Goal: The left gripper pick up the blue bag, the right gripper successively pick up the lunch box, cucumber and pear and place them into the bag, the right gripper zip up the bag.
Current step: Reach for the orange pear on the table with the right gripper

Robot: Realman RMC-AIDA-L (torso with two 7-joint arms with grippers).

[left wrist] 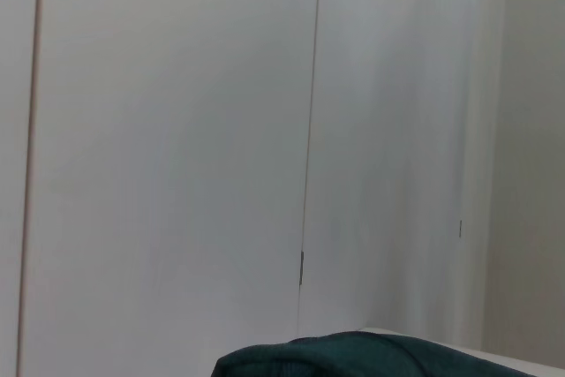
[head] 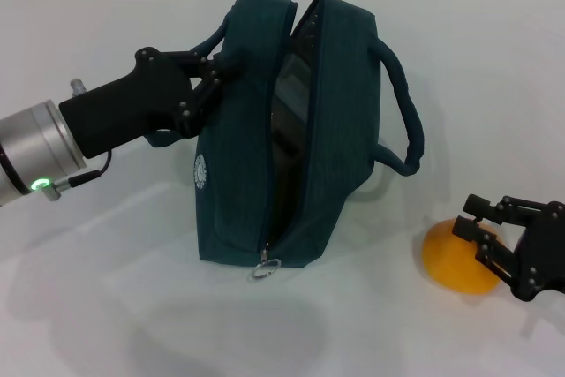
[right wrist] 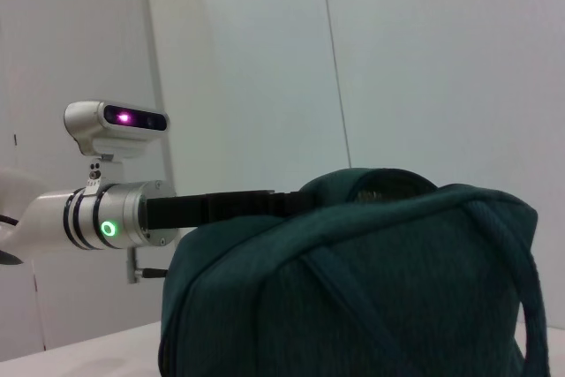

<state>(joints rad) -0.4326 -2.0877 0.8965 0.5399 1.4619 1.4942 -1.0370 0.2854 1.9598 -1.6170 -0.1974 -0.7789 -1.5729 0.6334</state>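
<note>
Right hand [head: 494, 240] near right, fingers partly open above pear [head: 457, 260], smooth orange-yellow, resting on tabletop [head: 106, 306]. Pear stage judged underway; zipping left. Blue bag [head: 291, 130] centre, ribbed fabric, unzipped, upright; contents unclear. Left hand [head: 207, 86] far left, clamped on bag's side.

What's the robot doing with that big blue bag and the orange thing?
The robot is packing a bag. Its left gripper is shut on the side of the blue bag, holding it up with the zipper open. Its right gripper is above the pear on the white table, fingers partly open but not yet lifting it. The lunch box and cucumber aren't on the table; something dark shows inside the bag, but I can't tell what.
</note>
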